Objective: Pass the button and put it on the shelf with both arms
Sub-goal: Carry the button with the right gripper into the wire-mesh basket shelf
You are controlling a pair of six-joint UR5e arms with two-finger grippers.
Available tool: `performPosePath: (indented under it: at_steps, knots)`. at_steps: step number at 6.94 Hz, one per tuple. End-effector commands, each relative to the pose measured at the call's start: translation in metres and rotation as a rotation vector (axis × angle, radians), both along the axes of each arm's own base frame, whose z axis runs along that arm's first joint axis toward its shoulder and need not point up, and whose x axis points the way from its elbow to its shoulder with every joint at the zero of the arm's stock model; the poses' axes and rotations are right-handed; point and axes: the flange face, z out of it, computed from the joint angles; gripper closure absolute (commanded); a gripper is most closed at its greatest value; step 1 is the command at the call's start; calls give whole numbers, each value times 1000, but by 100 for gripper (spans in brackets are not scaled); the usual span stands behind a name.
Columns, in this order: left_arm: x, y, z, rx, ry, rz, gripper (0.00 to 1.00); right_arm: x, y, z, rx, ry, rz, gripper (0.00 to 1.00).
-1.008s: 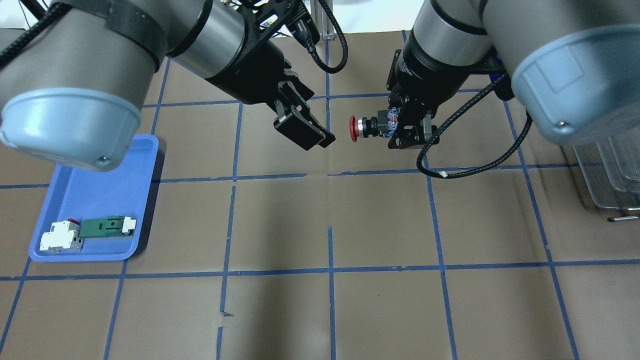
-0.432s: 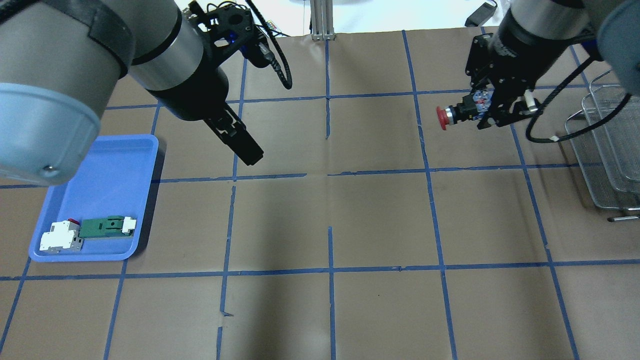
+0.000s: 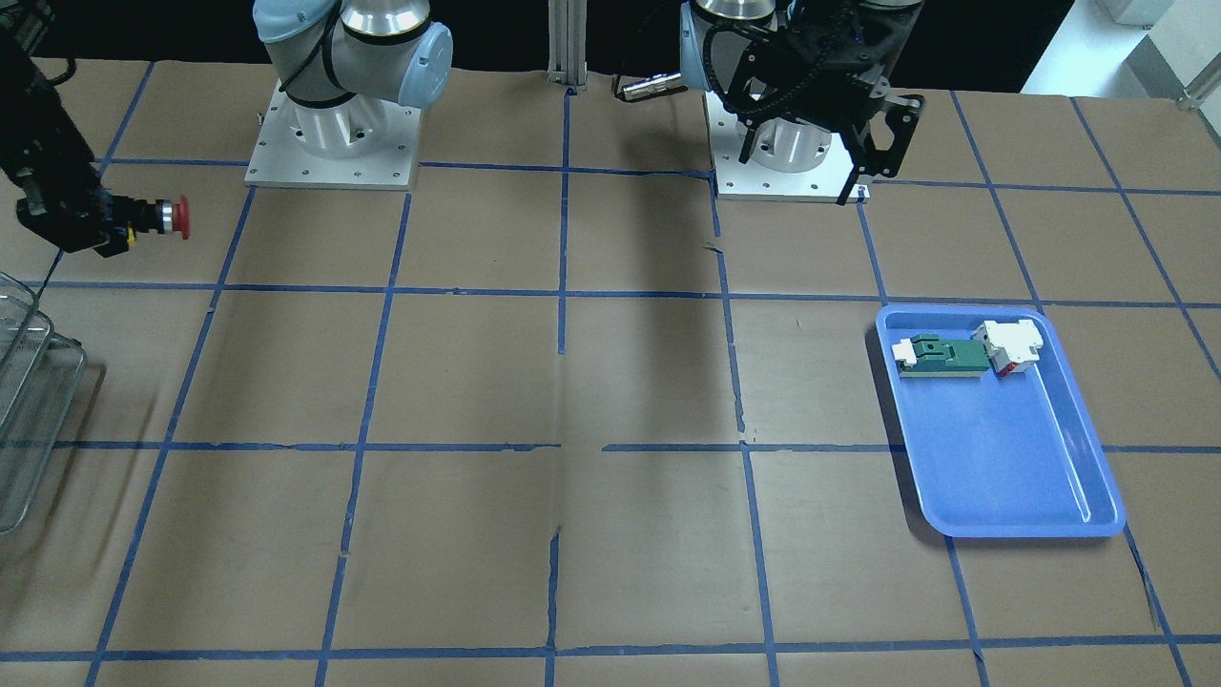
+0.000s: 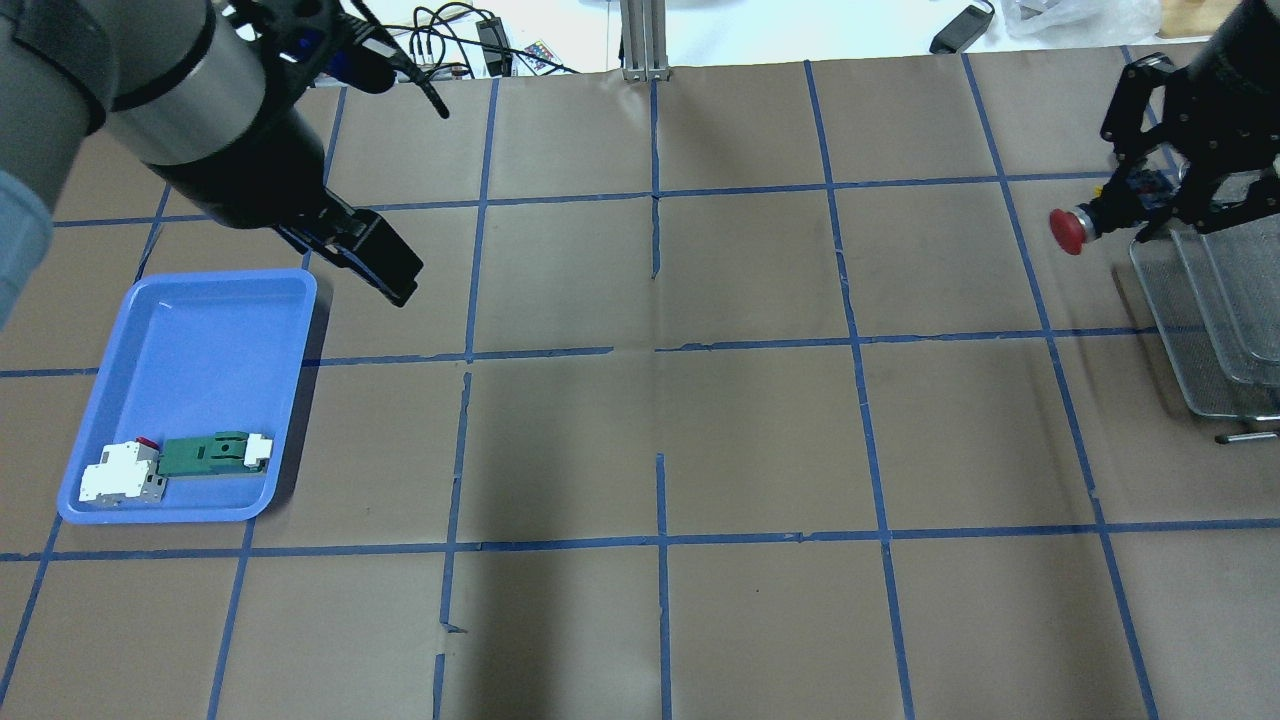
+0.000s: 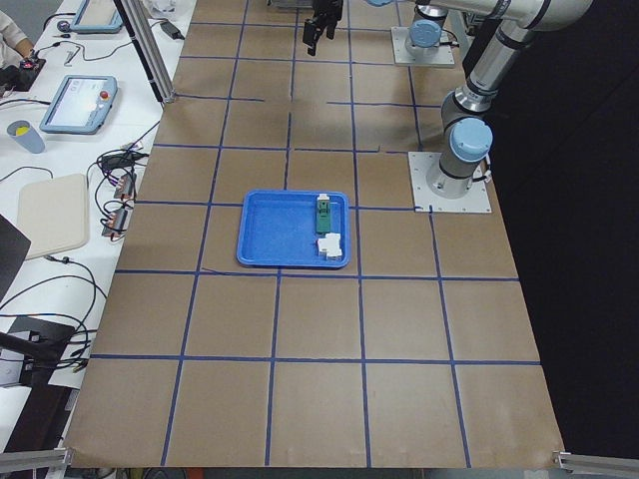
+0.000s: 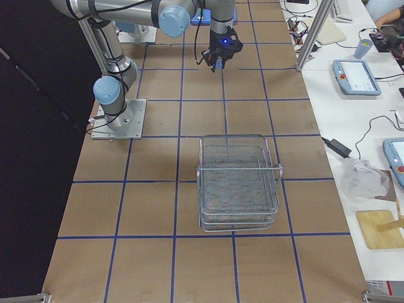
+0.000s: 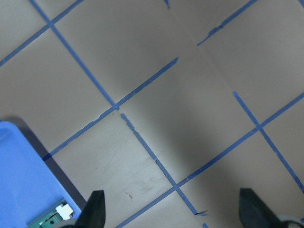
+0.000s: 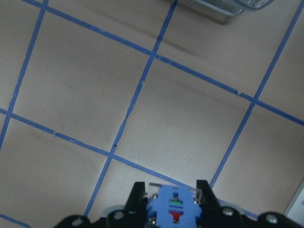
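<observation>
— what are we gripping in the right gripper (image 4: 1150,200)?
— we are clamping the push-button (image 4: 1085,222) by its blue rear block, up in the air, long axis level, red head pointing to our left.
— and the wire shelf (image 4: 1215,320)?
— it is sitting near, lower and to our right, behind the button's rear. the left gripper (image 4: 385,265) is hanging with jaws spread, empty, well apart by the blue tray (image 4: 200,340).

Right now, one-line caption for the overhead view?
Overhead: right tool holds button near shelf; left tool open and empty near tray.
</observation>
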Motion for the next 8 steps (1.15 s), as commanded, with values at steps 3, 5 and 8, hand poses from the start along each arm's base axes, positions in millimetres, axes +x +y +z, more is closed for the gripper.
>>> performPosePath:
  at_steps: [3,5,8]
  knots:
    - [19,11,-5,9,17,246,0,-97,-9,-19,5,22,260,100]
    - [24,8,1,0,34,426,0,-163,-19,-37,-9,88,420,100]
    - [46,1,-3,5,41,480,0,-210,-47,-50,-68,169,536,100]
